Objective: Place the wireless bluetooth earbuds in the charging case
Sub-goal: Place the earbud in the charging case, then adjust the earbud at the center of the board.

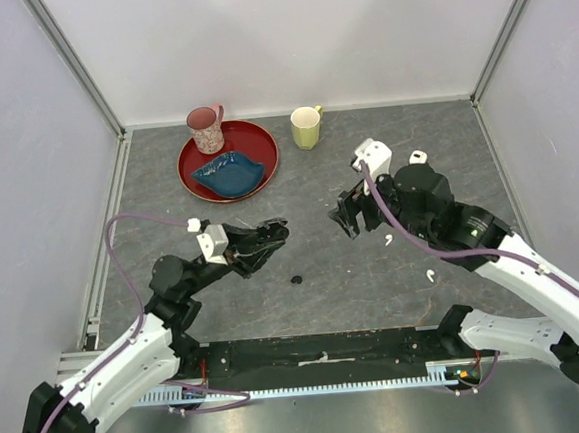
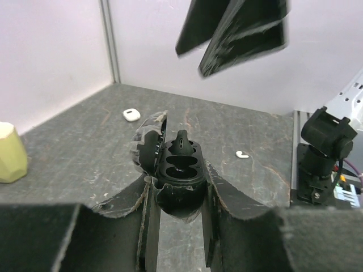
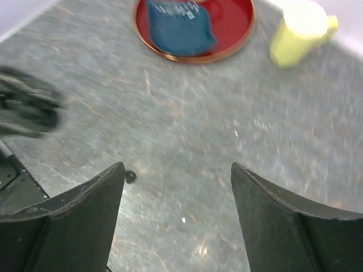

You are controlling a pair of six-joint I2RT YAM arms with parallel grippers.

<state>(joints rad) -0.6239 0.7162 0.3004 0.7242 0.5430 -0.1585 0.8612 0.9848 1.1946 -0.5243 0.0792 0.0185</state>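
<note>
Nearward of the red plate [image 1: 188,172] the table [image 1: 308,190] gives an open lane between the left gripper [image 1: 276,232], clamped on a dark open case [image 2: 180,170], and the right gripper [image 1: 345,215], its jaws spread wide. One small dark bit [image 1: 296,278] lies in that lane. On the plate, a pink mug [image 1: 205,130] and a blue dish [image 1: 228,173] fill the room. Just right of the plate stands a yellow mug [image 1: 306,128]. Farther right lie a white piece [image 1: 417,156], perhaps a case, and white earbuds [image 1: 389,239] beside the right arm.

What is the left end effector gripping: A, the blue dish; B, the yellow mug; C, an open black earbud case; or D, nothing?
C: in its own wrist view the left end effector is closed on the open black case, lid swung aside.
</note>
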